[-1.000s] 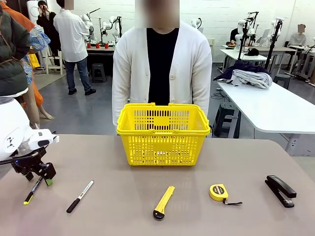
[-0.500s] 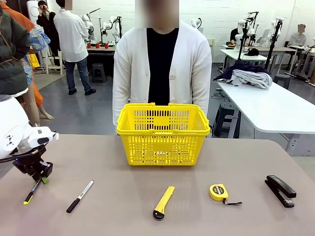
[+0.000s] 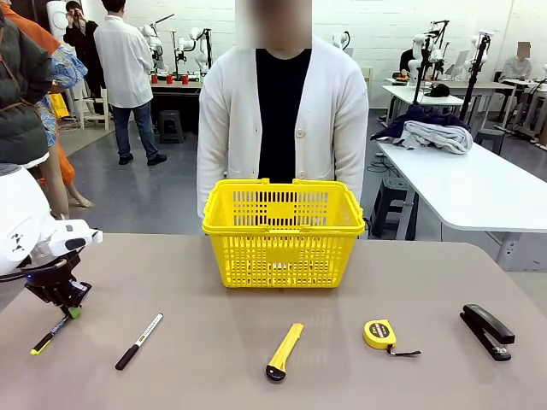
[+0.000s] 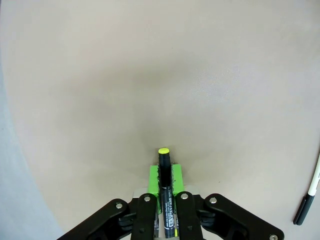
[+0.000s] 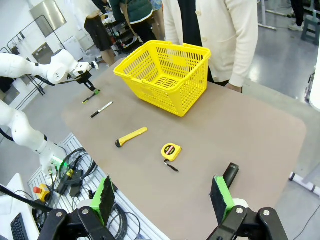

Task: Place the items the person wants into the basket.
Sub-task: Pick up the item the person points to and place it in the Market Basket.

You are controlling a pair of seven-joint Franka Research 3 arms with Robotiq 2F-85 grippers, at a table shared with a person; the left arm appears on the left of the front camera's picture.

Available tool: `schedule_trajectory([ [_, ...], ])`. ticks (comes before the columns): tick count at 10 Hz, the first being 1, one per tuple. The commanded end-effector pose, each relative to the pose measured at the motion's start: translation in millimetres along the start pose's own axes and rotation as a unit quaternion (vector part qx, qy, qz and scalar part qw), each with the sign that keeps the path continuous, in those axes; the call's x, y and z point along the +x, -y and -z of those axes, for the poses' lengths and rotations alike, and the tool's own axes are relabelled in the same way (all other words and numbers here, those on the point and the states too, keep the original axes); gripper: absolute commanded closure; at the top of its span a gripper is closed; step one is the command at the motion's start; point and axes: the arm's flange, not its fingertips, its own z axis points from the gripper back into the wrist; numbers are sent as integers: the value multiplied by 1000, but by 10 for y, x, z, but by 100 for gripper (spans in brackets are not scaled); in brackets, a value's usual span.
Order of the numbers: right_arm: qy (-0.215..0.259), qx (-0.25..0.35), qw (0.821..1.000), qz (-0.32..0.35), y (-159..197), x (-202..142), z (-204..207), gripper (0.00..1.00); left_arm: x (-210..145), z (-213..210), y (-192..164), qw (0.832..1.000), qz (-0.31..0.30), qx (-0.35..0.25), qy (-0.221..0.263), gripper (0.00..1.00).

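Yellow utility knife lies on the grey-brown desk, black tip toward the near edge. Black stapler lies at far right. Behind, a white table carries heaped clothes.

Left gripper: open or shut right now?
The left gripper is shut on the black marker. In the left wrist view its green pads press both sides of the barrel, yellow end poking past them.
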Motion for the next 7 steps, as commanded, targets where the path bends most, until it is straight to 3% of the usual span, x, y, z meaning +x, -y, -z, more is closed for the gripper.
schedule_trajectory([
  [1, 6, 9, 1000, -4, 0, 11, 21, 0, -287, -1, 76, 1000, 14, 5, -13, 100],
  [5, 6, 9, 1000, -4, 0, 11, 21, 0, -429, -1608, 440, 986, 156, 29, -54, 100],
  [7, 6, 9, 1000, -4, 0, 11, 21, 0, -372, -2233, 613, 983, 178, 25, -30, 100],
])
